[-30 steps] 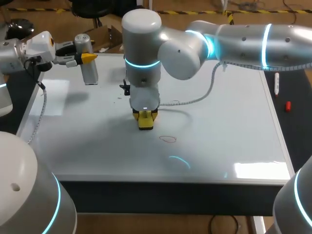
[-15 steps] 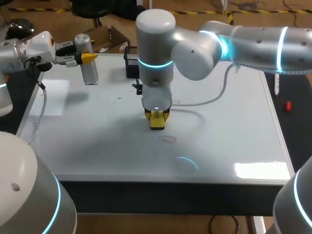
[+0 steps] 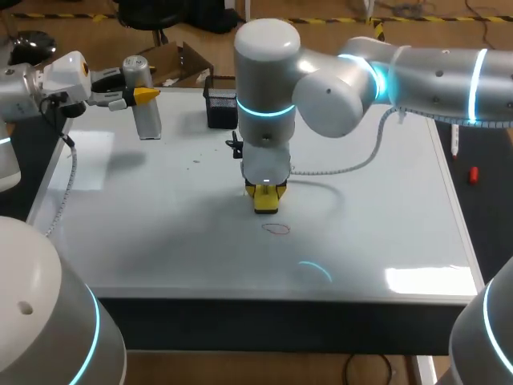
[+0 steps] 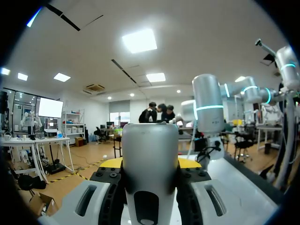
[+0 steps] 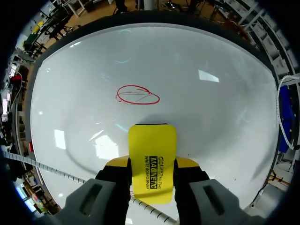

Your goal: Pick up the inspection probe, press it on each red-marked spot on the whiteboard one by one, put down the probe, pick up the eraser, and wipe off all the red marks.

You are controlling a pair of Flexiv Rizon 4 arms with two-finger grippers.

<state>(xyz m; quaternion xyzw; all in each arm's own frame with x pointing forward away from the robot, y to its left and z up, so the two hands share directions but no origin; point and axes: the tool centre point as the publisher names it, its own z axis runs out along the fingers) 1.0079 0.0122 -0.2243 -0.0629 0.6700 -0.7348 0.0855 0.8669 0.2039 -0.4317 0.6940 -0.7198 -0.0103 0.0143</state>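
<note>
Your right gripper (image 5: 152, 171) clasped the yellow eraser (image 5: 152, 150) between both fingers, above the whiteboard (image 3: 385, 208), with the red mark (image 5: 137, 94) just ahead of it. Your left gripper (image 4: 151, 164) grasped the grey probe (image 4: 150, 140), upright at the whiteboard's far left corner.

whiteboard (image 3: 385, 233): glossy, smooth, mirrors ceiling lights
eraser (image 5: 152, 157): smooth yellow plastic
probe (image 4: 150, 159): satin grey, metal-looking
right arm (image 3: 433, 72): glossy silver shell

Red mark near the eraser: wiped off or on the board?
On the board. The red oval shows unsmeared on the whiteboard, just ahead of the eraser in the right gripper.
</note>
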